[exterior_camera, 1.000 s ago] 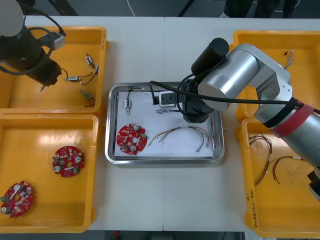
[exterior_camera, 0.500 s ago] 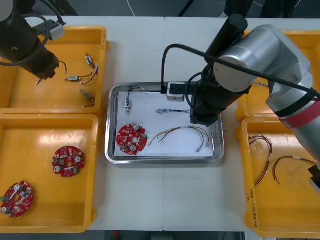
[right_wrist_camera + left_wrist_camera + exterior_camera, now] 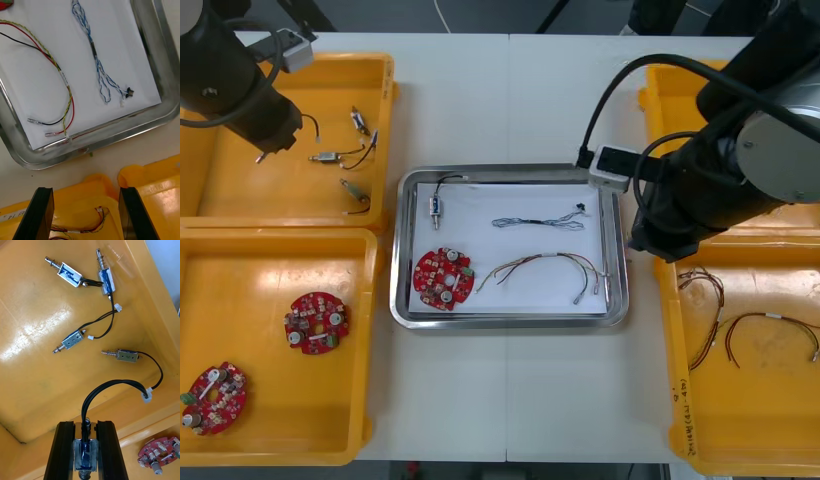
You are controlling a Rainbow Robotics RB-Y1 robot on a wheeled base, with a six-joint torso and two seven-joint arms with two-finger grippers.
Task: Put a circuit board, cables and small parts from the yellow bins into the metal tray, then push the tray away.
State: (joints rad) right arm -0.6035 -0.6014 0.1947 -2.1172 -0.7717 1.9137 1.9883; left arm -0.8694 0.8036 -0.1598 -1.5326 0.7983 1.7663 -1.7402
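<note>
The metal tray (image 3: 405,300) at the table's middle holds a red circuit board (image 3: 443,279), a small metal part (image 3: 436,208), a blue and white cable (image 3: 540,221) and a red and yellow cable (image 3: 545,265). My left gripper (image 3: 85,425) is shut on another small metal part (image 3: 85,455), whose black cable (image 3: 112,384) loops out above the upper left yellow bin (image 3: 220,200). My right gripper (image 3: 88,213) is open and holds nothing. It hangs over the right bins' inner rims, just off the tray's edge (image 3: 86,152). The blue and white cable (image 3: 95,56) lies beyond its fingers.
Several small metal parts (image 3: 71,341) lie loose in the upper left bin. The lower left bin (image 3: 270,430) holds two circuit boards (image 3: 317,322). Red and yellow cables (image 3: 740,330) lie in the lower right bin (image 3: 740,430). The right arm (image 3: 720,180) covers part of the upper right bin (image 3: 670,90).
My right arm has swung right, from over the tray to the right bins, leaving the blue and white cable on the tray. The left gripper has lifted slightly with its part.
</note>
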